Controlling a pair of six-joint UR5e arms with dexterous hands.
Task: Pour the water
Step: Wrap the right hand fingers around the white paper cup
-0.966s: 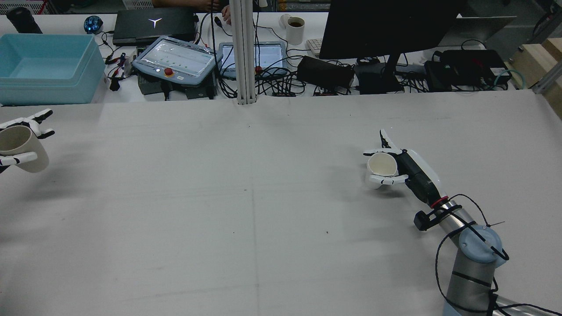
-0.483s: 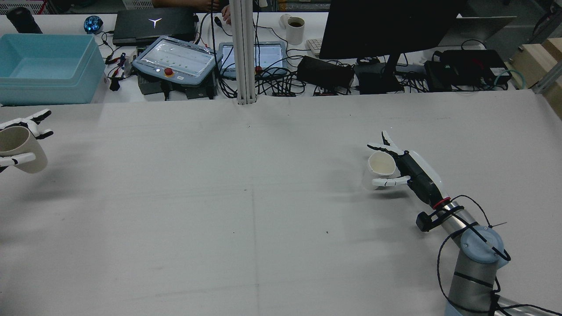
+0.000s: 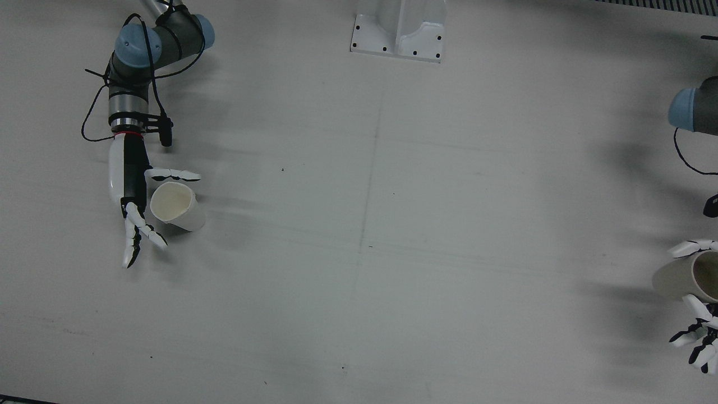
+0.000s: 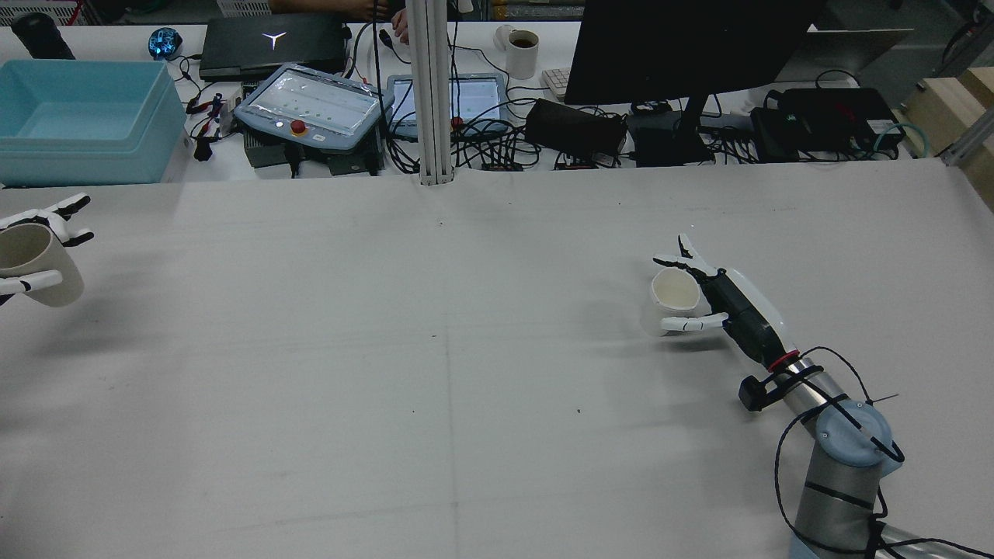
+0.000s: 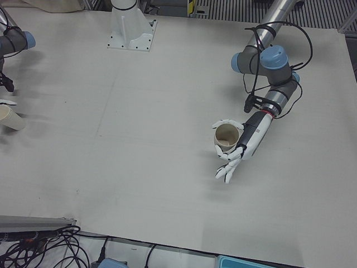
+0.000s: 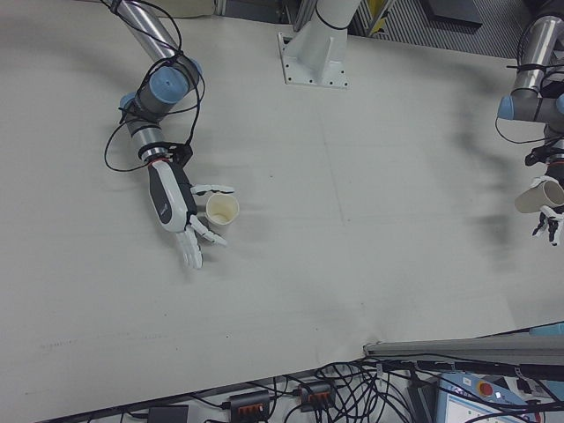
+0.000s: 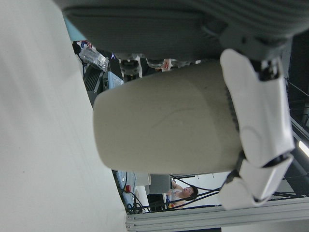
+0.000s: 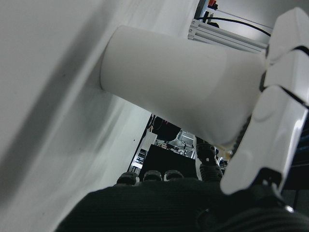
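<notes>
Right hand: low over the near-right part of the grey table in the rear view. Thumb and one finger bracket the white paper cup; the remaining fingers splay out straight past it. Loose cage, not a full wrap. Whether it bears the cup's weight, cannot tell.

White cup position: base on or just above the table, mouth up, slightly tilted in the front view. Interior looks pale and dry; no water level visible.

Left hand: far left edge of the rear view, raised off the table. Fingers curl round the beige paper cup, thumb across the wall in the left hand view. Firm hold.

Beige cup position: in the left hand, tilted, clear of the table, well apart from the white cup. Contents not visible.

Handling, judged: both cups are thin paper, light, easily crushed; walls give under squeeze, rim ovalises. Smooth sides may slip if wet. Little weight unless filled, so a filled one shifts balance when tipped.

Hold point, judged: mid-wall, thumb opposite fingers, below the rim and above the base; modest pressure only.

Task state, judged: cups not yet brought together; pouring not begun.

Beyond the table: light blue plastic bin, teach pendant, black monitor.
</notes>
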